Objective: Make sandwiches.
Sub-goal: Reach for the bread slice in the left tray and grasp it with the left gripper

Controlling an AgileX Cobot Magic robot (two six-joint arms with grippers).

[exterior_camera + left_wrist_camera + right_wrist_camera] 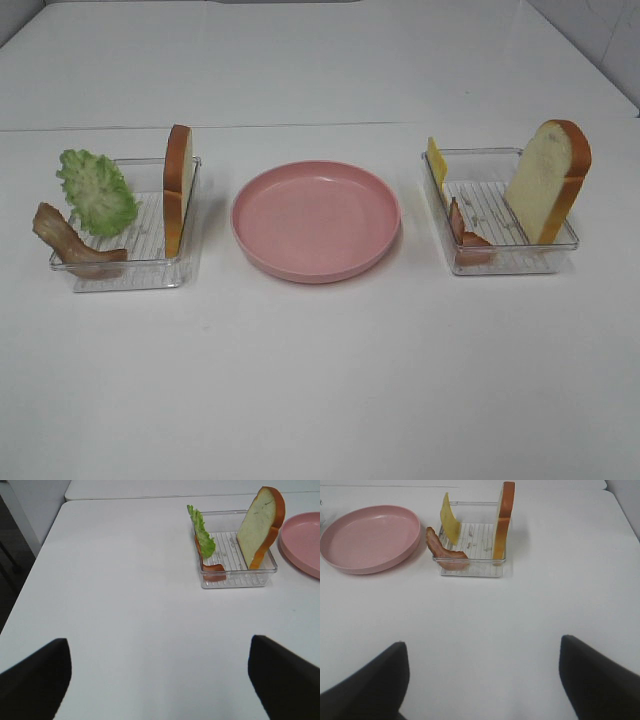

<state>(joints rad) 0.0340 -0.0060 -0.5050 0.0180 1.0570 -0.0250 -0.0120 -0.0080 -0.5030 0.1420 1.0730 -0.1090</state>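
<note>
Leftward, frilly green lettuce leaf (95, 190).

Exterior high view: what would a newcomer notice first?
The pink plate sits empty at mid-table between two clear trays. The left bread slice stands on edge in the left tray, and the right bread slice leans in the right tray. Green lettuce pokes above the left tray's outer wall.

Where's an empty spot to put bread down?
The pink plate between the two trays is bare. So is the table strip in front of them. Crowded: the left tray with lettuce, bacon, a bread slice; the right tray with cheese, ham, the other bread slice.
</note>
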